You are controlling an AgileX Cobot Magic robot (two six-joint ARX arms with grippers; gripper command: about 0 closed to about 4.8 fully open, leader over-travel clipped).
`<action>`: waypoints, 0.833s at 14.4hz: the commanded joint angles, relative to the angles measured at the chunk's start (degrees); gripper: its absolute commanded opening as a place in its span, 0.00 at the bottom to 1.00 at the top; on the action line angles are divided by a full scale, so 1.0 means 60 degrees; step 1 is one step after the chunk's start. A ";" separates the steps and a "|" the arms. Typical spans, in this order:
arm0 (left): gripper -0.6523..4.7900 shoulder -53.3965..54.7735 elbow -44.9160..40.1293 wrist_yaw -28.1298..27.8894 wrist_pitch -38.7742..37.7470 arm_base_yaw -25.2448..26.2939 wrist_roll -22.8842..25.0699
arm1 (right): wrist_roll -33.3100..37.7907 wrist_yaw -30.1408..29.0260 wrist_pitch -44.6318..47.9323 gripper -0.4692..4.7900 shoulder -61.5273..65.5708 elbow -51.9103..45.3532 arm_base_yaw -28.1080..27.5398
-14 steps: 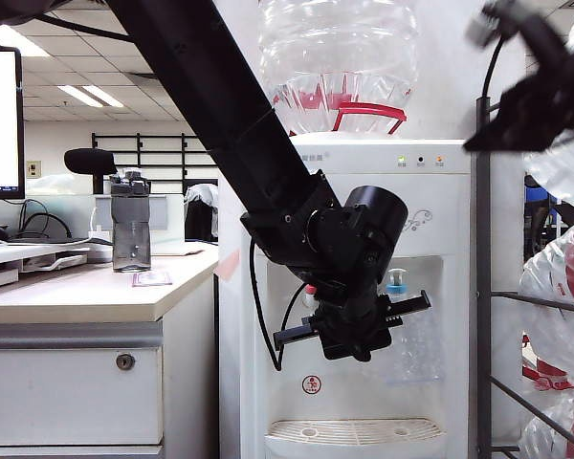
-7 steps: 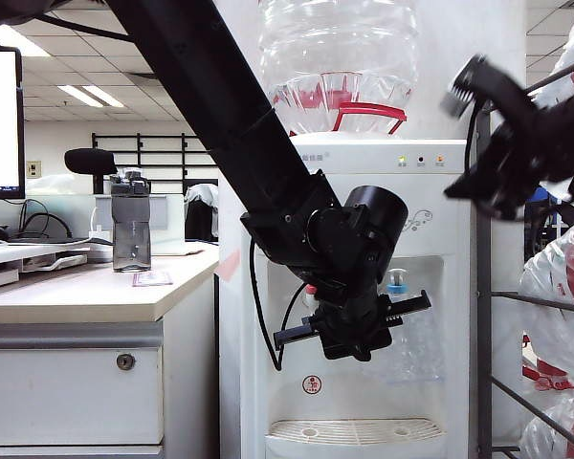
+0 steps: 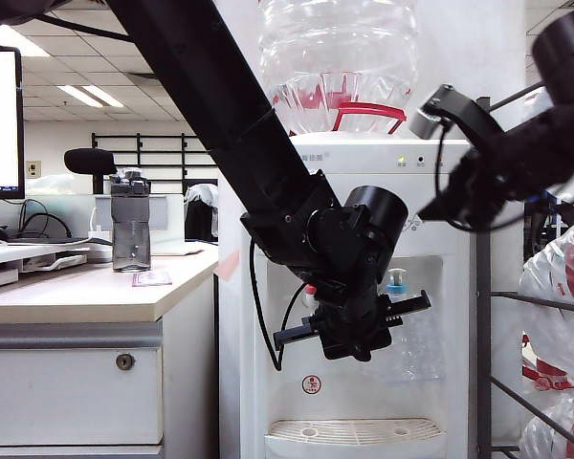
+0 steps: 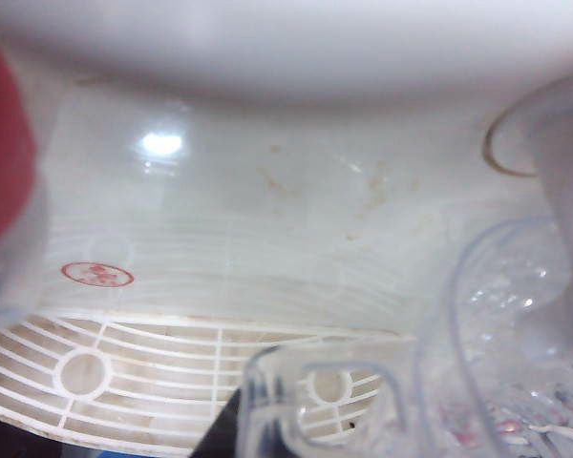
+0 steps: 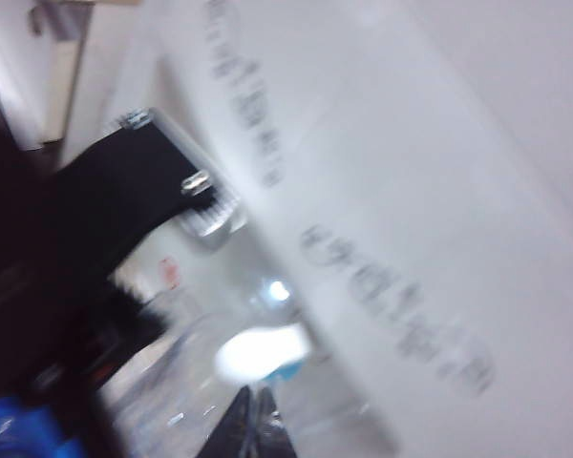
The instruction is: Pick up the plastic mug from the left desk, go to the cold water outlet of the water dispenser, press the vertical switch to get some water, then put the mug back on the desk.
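Observation:
The clear plastic mug (image 3: 416,344) hangs under the cold water outlet (image 3: 396,283) inside the alcove of the water dispenser (image 3: 364,163). My left gripper (image 3: 368,330) is shut on its handle (image 4: 315,401). The mug's rippled wall (image 4: 501,353) fills the near side of the left wrist view, above the drip tray (image 4: 124,372). My right gripper (image 3: 438,206) hovers in front of the dispenser's upper right panel, above the alcove. Its fingers (image 5: 253,425) are pressed together and hold nothing. They point toward the blurred white vertical switch (image 5: 258,351) of the blue-collared tap. The left desk (image 3: 96,296) stands at the left.
A dark grey bottle (image 3: 130,222) stands on the desk. The red-collared tap (image 3: 310,290) is left of the blue one. A metal rack (image 3: 482,287) with big water bottles (image 3: 555,277) stands close on the right. The left arm's black link (image 5: 105,219) crosses the right wrist view.
My right arm has swung down and to the left, from the upper right corner toward the dispenser's front. The left arm and the mug have stayed still.

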 commanded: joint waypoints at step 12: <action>0.11 -0.0055 0.0051 -0.0066 0.0237 -0.0022 -0.0098 | -0.0255 -0.0379 -0.2215 0.08 0.1282 0.2014 0.0062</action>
